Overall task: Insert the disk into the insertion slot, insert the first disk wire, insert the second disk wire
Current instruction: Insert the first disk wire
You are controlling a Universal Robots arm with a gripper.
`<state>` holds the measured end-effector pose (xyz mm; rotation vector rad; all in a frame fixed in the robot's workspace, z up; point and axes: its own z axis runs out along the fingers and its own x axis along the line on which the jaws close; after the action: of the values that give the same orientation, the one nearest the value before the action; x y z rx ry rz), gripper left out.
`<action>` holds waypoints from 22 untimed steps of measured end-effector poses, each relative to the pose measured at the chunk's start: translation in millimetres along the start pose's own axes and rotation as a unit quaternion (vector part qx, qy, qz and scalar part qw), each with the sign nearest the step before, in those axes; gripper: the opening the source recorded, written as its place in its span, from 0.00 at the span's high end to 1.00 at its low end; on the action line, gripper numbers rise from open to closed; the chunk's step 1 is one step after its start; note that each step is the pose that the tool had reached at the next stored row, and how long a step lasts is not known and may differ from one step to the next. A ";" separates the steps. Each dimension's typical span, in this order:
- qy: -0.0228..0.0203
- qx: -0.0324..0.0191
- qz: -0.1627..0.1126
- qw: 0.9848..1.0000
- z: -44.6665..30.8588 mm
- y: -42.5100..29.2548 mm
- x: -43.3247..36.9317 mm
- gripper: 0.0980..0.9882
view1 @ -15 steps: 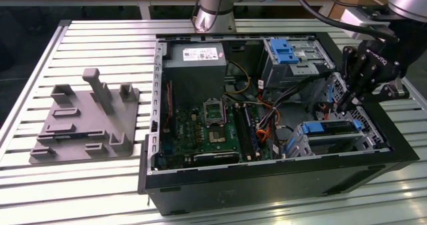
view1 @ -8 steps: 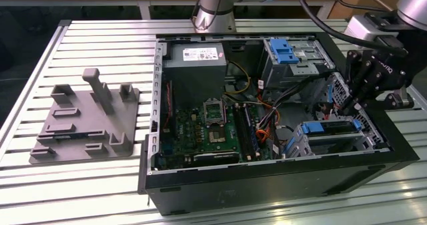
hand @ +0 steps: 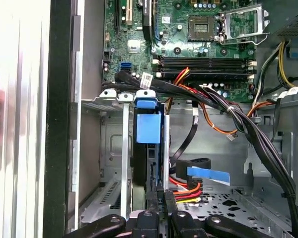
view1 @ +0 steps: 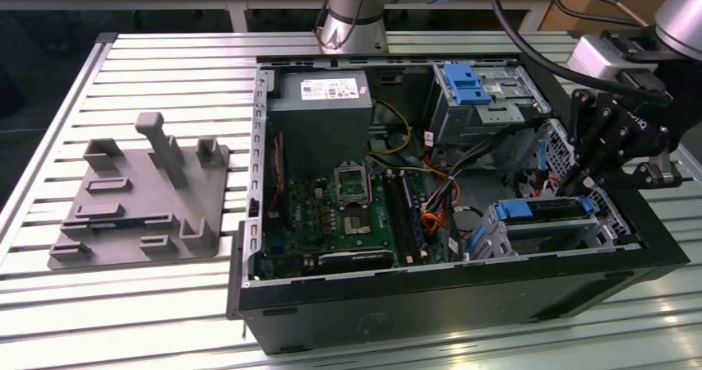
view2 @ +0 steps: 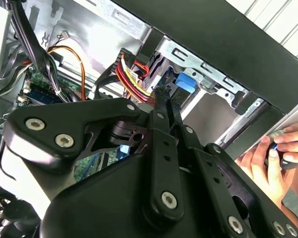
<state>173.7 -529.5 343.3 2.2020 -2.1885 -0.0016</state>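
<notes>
We see the flat silver-grey hard drive w/ bright blue plastic rails and end handle (hand: 148,126) sitting inside the box-shaped cage of silver perforated sheet metal (hand: 109,99), in the black PC case's (view1: 439,304) corner at the exterior view's right. Step 1 looks done to us. The black two-finger claw (view2: 167,95) is narrow, tips just beside the blue handle. We judge it's pinching the plug end of the red-and-yellow wire bundle (hand: 187,190), tho the plug itself is hidden. So approx. one of three steps is finished. Neither wire looks plugged in yet, as far as we can tell. A person's hand (view2: 268,163) is just beside the case's outer wall.
</notes>
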 end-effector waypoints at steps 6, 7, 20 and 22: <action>0.000 0.000 0.007 1.000 0.6 0.0 0.3 0.93; 0.000 0.000 0.007 1.000 0.6 0.1 0.3 0.93; 0.000 0.000 0.009 1.000 0.9 0.4 2.4 0.93; 0.000 0.000 0.010 1.000 1.1 0.4 3.0 0.93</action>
<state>173.3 -532.6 342.3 2.1802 -2.2090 -0.0018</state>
